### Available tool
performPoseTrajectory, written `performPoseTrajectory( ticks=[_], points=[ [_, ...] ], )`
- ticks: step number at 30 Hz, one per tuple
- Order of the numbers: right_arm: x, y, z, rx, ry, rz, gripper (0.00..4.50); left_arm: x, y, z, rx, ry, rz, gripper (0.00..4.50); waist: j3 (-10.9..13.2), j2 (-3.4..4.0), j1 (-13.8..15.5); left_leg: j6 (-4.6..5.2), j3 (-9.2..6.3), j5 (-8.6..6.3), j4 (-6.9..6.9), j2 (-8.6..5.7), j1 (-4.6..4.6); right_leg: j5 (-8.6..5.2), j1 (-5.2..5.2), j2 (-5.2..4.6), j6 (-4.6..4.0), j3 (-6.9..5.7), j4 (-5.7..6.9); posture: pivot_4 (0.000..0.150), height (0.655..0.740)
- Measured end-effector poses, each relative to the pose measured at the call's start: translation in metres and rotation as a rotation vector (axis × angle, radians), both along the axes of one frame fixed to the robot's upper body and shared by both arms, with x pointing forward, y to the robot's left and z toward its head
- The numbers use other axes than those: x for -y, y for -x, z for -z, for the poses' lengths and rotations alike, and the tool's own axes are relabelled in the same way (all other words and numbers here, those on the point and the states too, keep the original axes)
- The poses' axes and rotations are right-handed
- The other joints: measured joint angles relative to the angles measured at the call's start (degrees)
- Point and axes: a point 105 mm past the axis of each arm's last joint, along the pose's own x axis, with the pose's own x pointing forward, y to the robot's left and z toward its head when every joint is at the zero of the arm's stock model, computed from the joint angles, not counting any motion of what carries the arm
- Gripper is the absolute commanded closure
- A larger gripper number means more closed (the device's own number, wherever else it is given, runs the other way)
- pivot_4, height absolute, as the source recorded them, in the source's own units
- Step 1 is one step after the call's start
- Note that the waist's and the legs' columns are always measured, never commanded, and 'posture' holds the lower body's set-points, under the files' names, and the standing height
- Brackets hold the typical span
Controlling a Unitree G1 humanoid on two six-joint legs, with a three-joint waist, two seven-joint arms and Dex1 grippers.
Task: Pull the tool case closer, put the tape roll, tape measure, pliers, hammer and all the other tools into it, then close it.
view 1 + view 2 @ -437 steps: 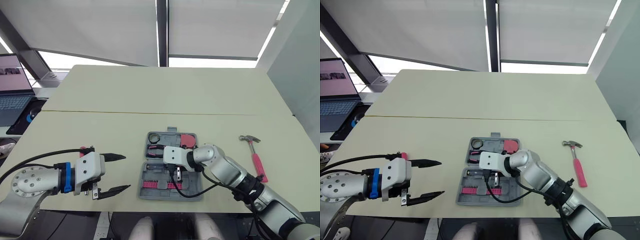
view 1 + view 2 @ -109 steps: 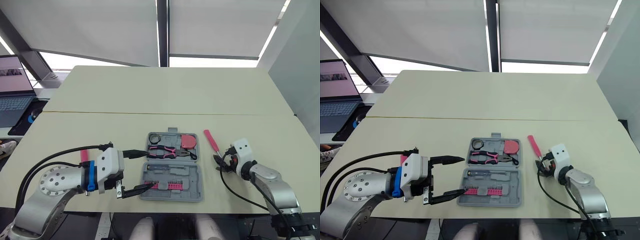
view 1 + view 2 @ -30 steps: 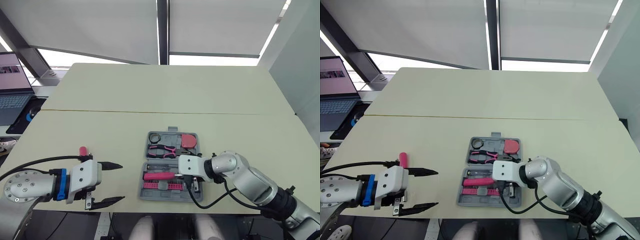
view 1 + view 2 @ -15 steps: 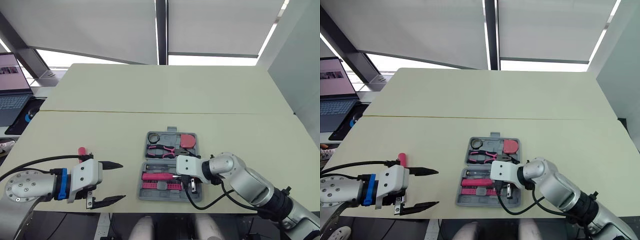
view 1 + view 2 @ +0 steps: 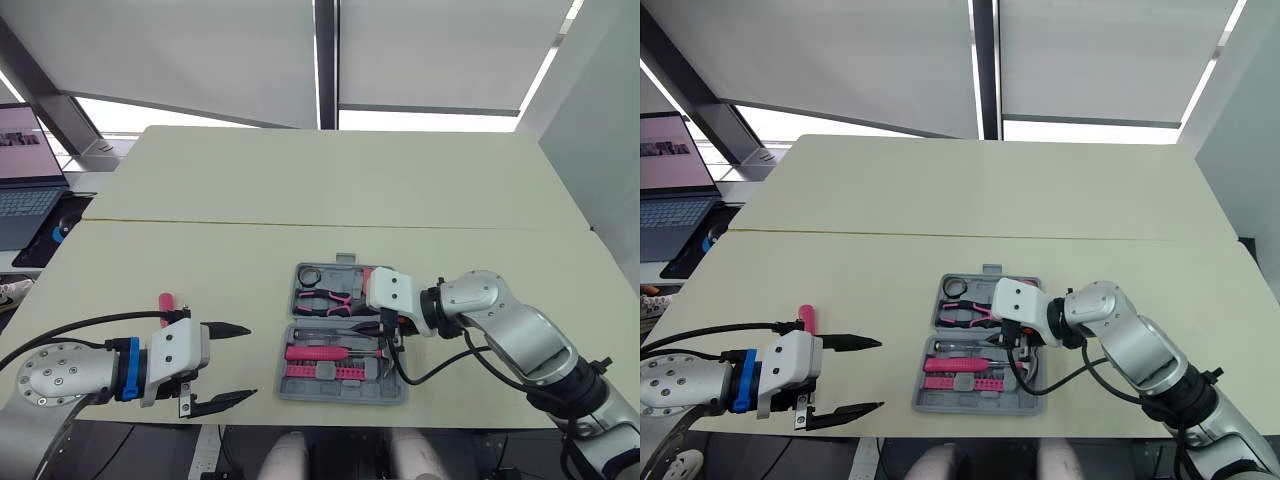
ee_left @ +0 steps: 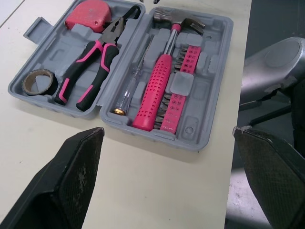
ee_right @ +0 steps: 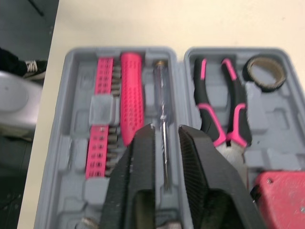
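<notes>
One open tool case (image 6: 215,71) holds one hammer (image 6: 157,90), one pair of pliers (image 6: 90,62), one tape roll (image 6: 39,82), one tape measure (image 6: 90,21) and one screwdriver (image 6: 136,78); one pink-handled tool (image 5: 166,303) lies outside.

My right gripper (image 7: 166,136) hid hammer (image 7: 132,98) head in right wrist view; tape measure (image 7: 281,195) ran off that view's edge. Laptop (image 5: 22,190) was cut by head view's left edge. Bits (image 7: 99,76) were too small to tell apart.

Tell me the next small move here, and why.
Probably move the left hand to the pink-handled tool on the table beside it. The hammer, pliers, tape roll and tape measure already lie in the open tool case, and that hand is open and empty.
</notes>
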Motion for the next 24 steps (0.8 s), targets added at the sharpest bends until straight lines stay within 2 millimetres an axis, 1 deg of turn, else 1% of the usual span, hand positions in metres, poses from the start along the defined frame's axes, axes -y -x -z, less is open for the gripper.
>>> performPoseTrajectory(
  ticks=[1,5,7,10,15,18,24],
  points=[
    [-0.001,0.003,0.005,-0.012,0.006,-0.010,4.47,0.000,0.000,0.000,0.001,0.000,0.001,0.00,0.00,0.00,-0.02,0.00,0.00,0.00,0.00,0.01,0.00,0.00,0.00,0.00,0.00,0.00,0.01,0.150,0.7400],
    [-0.006,0.010,0.025,-0.031,0.032,-0.033,4.47,0.003,0.001,-0.001,0.007,0.007,0.008,0.00,0.00,0.00,-0.22,0.01,0.02,0.00,0.01,0.03,0.04,0.00,0.00,0.03,0.00,0.01,0.08,0.150,0.7400],
    [-0.012,0.013,0.030,-0.034,0.030,-0.046,4.47,0.004,0.001,-0.002,0.012,0.007,0.015,0.00,0.00,-0.01,-0.20,0.00,0.01,0.01,0.01,0.03,0.06,0.00,0.00,0.03,0.00,0.01,0.12,0.150,0.7400],
    [-0.020,0.014,0.035,-0.031,0.027,-0.050,4.47,0.004,0.001,-0.002,0.012,0.007,0.015,0.00,-0.01,-0.01,-0.16,-0.02,-0.01,0.02,0.02,0.03,0.06,0.01,0.00,0.03,-0.01,0.01,0.14,0.150,0.7400],
    [-0.032,0.009,0.042,-0.017,0.027,-0.041,4.47,0.006,0.002,-0.001,0.008,0.009,0.022,0.00,-0.02,-0.03,-0.15,-0.04,-0.01,0.03,0.03,0.02,0.08,0.01,0.00,0.04,-0.01,0.00,0.14,0.150,0.7400],
    [-0.030,0.005,0.047,-0.017,0.041,-0.029,4.47,0.006,0.002,0.000,0.004,0.010,0.025,0.00,-0.02,-0.04,-0.14,-0.05,0.00,0.04,0.03,0.01,0.06,0.01,0.00,0.03,-0.01,0.00,0.12,0.150,0.7400],
    [-0.031,0.000,0.051,-0.015,0.052,-0.021,4.47,0.007,0.002,0.001,0.005,0.017,0.016,0.00,-0.09,-0.07,-0.12,-0.04,0.00,0.03,0.02,0.04,0.12,0.01,0.02,0.04,-0.01,0.00,0.15,0.150,0.7400]
  ],
)
